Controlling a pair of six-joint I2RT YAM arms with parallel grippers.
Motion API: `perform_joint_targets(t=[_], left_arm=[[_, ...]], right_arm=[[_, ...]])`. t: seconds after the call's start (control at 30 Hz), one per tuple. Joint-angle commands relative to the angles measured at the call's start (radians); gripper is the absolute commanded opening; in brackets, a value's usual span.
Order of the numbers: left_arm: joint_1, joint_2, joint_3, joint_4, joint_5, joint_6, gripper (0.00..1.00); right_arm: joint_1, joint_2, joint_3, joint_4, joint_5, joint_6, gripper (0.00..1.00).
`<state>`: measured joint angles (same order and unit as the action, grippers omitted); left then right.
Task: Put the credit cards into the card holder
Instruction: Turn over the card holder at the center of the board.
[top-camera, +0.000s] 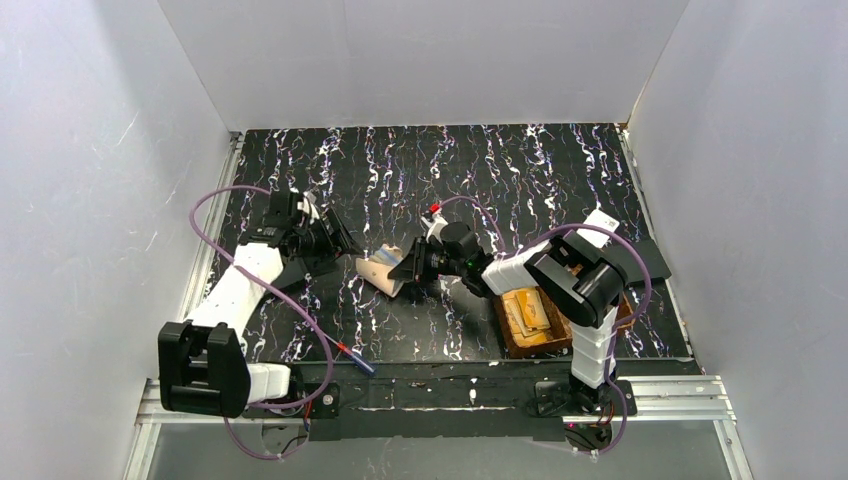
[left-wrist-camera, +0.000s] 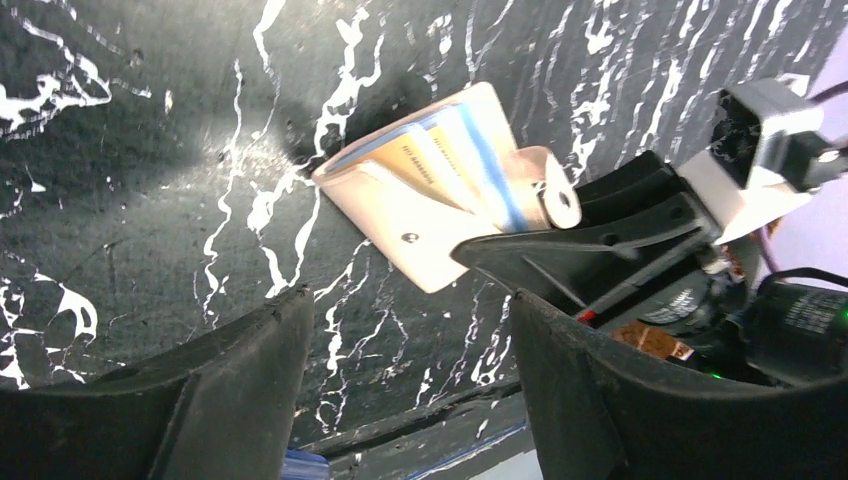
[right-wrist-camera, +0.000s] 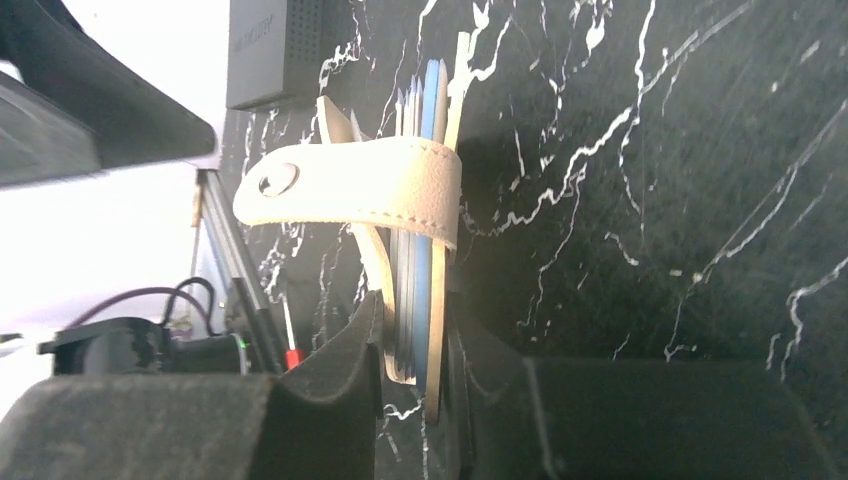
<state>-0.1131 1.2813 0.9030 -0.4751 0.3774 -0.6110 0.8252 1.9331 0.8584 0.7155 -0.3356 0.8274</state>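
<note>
A cream leather card holder (top-camera: 378, 272) with a snap strap (right-wrist-camera: 370, 185) sits mid-table, tilted on edge. Several cards are tucked in it, tan ones and one with a blue band (left-wrist-camera: 478, 160); their edges show in the right wrist view (right-wrist-camera: 430, 220). My right gripper (top-camera: 408, 268) is shut on the holder's lower end, its jaws pinching holder and cards together (right-wrist-camera: 420, 340). My left gripper (top-camera: 335, 240) is open and empty, just left of the holder and not touching it (left-wrist-camera: 408, 300). A flat black folder (top-camera: 648, 258) lies at the table's right edge.
A brown woven basket tray (top-camera: 512, 345) sits under the right arm with tan card-like pieces (top-camera: 528, 312) inside. A blue-and-red-handled screwdriver (top-camera: 355, 357) lies at the near edge. White walls enclose the marbled black table.
</note>
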Motion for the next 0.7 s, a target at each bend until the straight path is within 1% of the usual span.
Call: perform_joint_targets(t=[0.0, 0.07, 0.13, 0.17, 0.27, 0.33, 0.37, 0.4, 0.47, 0.57, 0.67], left_arm=[[0.002, -0.018, -0.073, 0.053, 0.004, -0.032, 0.63], [0.002, 0.016, -0.112, 0.109, 0.060, -0.066, 0.53], [0.002, 0.056, -0.149, 0.158, 0.107, -0.105, 0.39], [0.003, 0.071, -0.164, 0.178, 0.123, -0.120, 0.34], [0.001, 0.100, -0.205, 0.239, 0.152, -0.141, 0.31], [-0.004, 0.132, -0.210, 0.263, 0.177, -0.143, 0.30], [-0.010, 0.153, -0.205, 0.267, 0.192, -0.142, 0.29], [-0.017, 0.172, -0.200, 0.273, 0.204, -0.143, 0.28], [-0.038, 0.196, -0.193, 0.291, 0.210, -0.146, 0.28], [-0.061, 0.243, -0.172, 0.308, 0.221, -0.145, 0.29], [-0.069, 0.284, -0.150, 0.318, 0.237, -0.141, 0.28]], right_arm=[[0.010, -0.014, -0.048, -0.136, 0.031, 0.129, 0.07], [0.012, -0.021, -0.053, -0.186, 0.080, 0.098, 0.15], [0.012, -0.029, -0.050, -0.236, 0.108, 0.050, 0.28], [0.011, -0.034, -0.040, -0.276, 0.117, 0.017, 0.34], [0.011, -0.072, -0.020, -0.355, 0.131, -0.084, 0.56], [0.010, -0.104, -0.003, -0.419, 0.137, -0.144, 0.68], [0.009, -0.135, 0.012, -0.461, 0.139, -0.181, 0.73], [0.008, -0.171, 0.026, -0.499, 0.151, -0.217, 0.76], [0.007, -0.150, 0.042, -0.523, 0.155, -0.285, 0.82], [-0.006, -0.142, 0.075, -0.556, 0.141, -0.340, 0.83], [-0.043, -0.134, 0.062, -0.474, 0.060, -0.314, 0.82]])
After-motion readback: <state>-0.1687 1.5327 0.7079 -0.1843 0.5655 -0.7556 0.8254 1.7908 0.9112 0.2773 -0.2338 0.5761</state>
